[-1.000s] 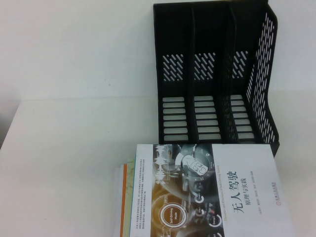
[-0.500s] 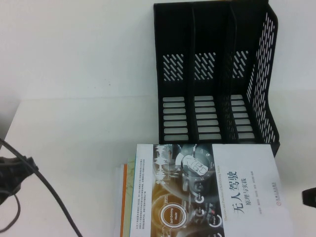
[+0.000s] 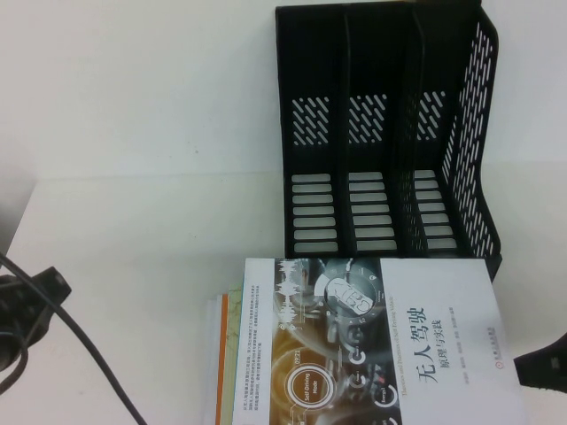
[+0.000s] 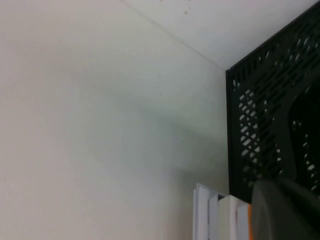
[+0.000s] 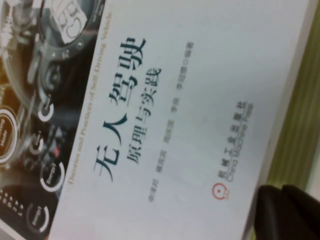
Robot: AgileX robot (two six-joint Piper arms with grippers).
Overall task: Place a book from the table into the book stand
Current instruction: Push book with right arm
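The book (image 3: 425,336), white with a black Chinese title and a dark panel of white circles, lies flat on top of a stack at the table's near edge. It fills the right wrist view (image 5: 165,100). The black three-slot book stand (image 3: 381,133) stands behind it, slots empty; its perforated side shows in the left wrist view (image 4: 270,115). My left gripper (image 3: 40,292) is at the far left edge, well away from the book; it shows as a dark shape in its wrist view (image 4: 282,212). My right gripper (image 3: 542,361) is at the book's right edge, shut and empty (image 5: 287,212).
Under the book lie other books with white, orange and green edges (image 3: 223,354), seen end-on in the left wrist view (image 4: 215,215). A black cable (image 3: 89,345) trails from the left arm. The white table (image 3: 142,230) spreads to the left of the stand.
Both arms have come into view: the left arm and its cable moved in at the left edge, and the right gripper moved in further at the lower right. The book and stand have not moved.
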